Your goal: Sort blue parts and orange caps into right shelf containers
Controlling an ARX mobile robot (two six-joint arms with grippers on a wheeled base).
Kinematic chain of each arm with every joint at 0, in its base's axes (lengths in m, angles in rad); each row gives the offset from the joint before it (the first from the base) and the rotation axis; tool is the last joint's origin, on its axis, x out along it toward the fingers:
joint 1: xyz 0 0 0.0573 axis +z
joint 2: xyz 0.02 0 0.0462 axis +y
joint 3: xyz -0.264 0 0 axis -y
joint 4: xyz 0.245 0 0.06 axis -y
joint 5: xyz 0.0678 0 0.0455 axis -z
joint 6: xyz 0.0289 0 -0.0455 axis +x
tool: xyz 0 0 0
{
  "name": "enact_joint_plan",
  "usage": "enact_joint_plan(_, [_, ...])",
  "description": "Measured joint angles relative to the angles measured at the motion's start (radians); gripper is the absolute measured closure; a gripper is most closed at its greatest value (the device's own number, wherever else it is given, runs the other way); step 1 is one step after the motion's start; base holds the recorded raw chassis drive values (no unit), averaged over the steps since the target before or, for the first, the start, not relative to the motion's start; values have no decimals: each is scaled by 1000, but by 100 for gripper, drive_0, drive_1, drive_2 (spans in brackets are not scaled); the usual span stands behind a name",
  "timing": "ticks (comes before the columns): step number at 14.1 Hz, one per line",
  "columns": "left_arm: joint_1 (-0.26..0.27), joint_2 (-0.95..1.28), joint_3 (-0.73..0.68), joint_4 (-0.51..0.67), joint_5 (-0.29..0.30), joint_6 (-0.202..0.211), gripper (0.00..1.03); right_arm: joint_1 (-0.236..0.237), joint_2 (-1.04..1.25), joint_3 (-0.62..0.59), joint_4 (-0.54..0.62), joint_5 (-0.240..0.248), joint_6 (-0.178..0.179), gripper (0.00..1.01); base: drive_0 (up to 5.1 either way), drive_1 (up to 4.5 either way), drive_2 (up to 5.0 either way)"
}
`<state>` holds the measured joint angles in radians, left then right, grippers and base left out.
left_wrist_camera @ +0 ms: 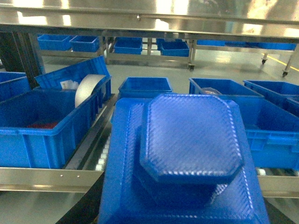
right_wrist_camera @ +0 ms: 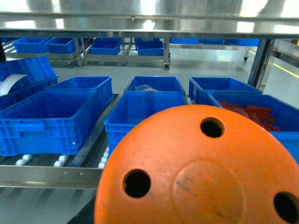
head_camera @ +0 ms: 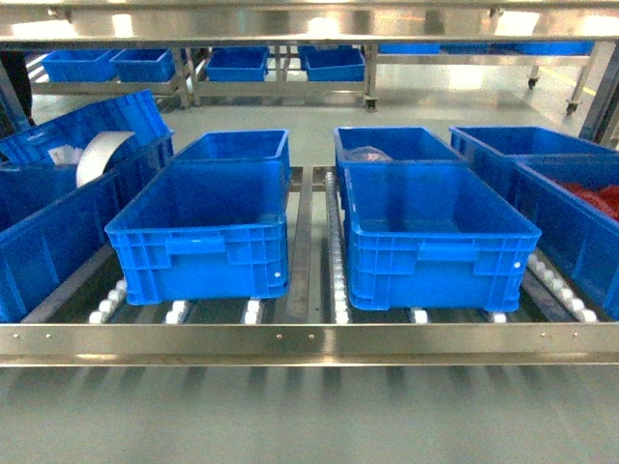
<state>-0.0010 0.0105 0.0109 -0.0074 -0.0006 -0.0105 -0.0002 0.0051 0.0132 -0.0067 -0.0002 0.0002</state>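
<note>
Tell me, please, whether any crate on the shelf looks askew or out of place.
Yes: the tilted crate at far left leans on its neighbour's rim instead of sitting flat on the rollers, with a white roll inside.

Glossy grey-green floor [head_camera: 319,121] beyond a steel roller rack [head_camera: 309,340] — bright overhead light glares off its top rail [head_camera: 290,24].
</note>
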Motion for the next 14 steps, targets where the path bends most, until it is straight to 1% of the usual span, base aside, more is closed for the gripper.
enact_joint_plan(14, [0, 0, 0, -1, 0, 0, 61, 0, 0, 0, 0, 0, 0, 57, 0, 0, 0])
